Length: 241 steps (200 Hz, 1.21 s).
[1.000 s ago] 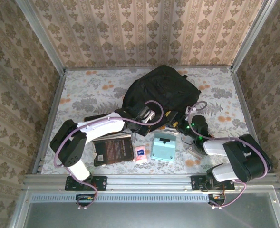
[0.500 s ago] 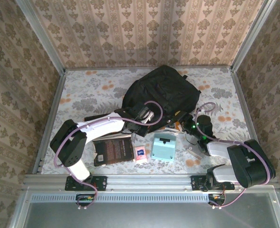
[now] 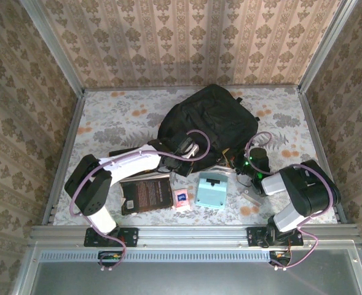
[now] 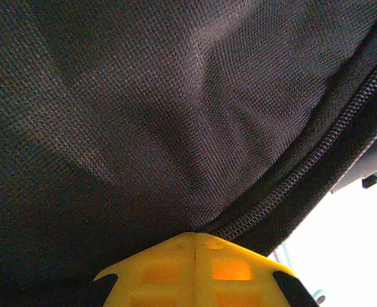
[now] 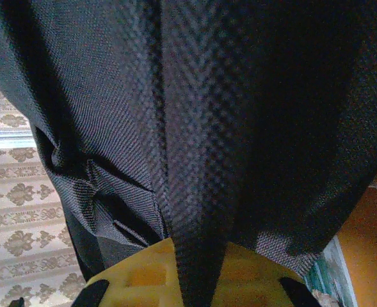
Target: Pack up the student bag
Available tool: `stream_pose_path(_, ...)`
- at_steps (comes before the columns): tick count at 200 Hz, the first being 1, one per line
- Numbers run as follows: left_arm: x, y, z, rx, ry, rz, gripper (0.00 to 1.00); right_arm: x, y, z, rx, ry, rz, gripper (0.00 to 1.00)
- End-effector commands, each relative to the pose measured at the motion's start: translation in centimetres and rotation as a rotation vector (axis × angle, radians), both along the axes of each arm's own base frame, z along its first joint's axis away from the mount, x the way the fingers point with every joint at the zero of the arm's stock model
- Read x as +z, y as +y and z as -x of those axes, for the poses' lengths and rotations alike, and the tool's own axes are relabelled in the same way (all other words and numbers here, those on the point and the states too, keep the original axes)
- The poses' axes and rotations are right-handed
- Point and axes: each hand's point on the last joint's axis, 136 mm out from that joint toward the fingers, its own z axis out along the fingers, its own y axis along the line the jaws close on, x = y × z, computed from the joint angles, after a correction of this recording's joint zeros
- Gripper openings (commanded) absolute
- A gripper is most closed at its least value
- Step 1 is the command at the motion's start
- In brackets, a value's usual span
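1. Floral table (image 3: 107,123), patterned walls on three sides.
2. Far of centre: student bag (image 3: 211,117), lying flat.
3. Left gripper (image 4: 194,235) clenched on bag fabric beside the zip (image 4: 316,160), at its near edge.
4. Right gripper (image 5: 194,259) clamped on a webbing strap (image 5: 194,160), near-right of the bag.
5. Nearer than the bag: dark book (image 3: 147,195), pink packet (image 3: 182,200), teal box (image 3: 211,189).

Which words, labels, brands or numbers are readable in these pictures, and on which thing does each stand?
Nothing can be read.
Dark rectangular book: pale print on its cover, too small to read.
Small pink packet: a blue mark, too blurred to read.
Large black fabric backpack: no writing visible.
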Motion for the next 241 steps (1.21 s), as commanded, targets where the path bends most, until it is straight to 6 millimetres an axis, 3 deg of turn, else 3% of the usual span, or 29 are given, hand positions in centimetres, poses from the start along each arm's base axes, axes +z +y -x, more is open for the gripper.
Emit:
stream_pose_path(1,4.2,0.1,-0.9,0.077,0.031,0.084,0.08,2.0,0.7,-0.5,0.043,-0.084,-0.001,0.0)
stream_pose_path(22,7.6,-0.5,-2.3,0.172,0.099,0.228,0.18,2.9,0.7,-0.3,0.052,-0.123,0.03,0.0)
stream_pose_path(31,8.7,-1.3,-2.7,0.2,0.148,0.294,0.26,3.2,0.5,-0.2,0.049,-0.136,0.039,0.0)
stream_pose_path(60,9.8,-4.6,-3.6,0.298,0.345,0.416,0.45,4.5,0.1,0.1,0.028,-0.183,0.065,0.0)
stream_pose_path(94,9.6,-7.7,-4.7,0.438,0.492,0.489,0.46,6.1,0.1,0.7,0.008,-0.237,0.109,0.0)
stream_pose_path(128,7.8,-8.4,-5.0,0.577,0.578,0.425,0.45,7.1,-0.4,1.3,-0.024,-0.279,0.143,0.0)
stream_pose_path(176,7.8,-10.3,-4.6,0.585,0.622,0.434,0.43,7.5,0.0,1.6,-0.016,-0.301,0.163,0.0)
stream_pose_path(202,7.8,-11.2,-4.5,0.574,0.646,0.462,0.37,7.3,0.3,1.6,-0.011,-0.303,0.164,0.0)
stream_pose_path(241,7.4,-11.7,-3.8,0.568,0.65,0.431,0.36,7.5,0.2,1.6,-0.014,-0.313,0.163,0.0)
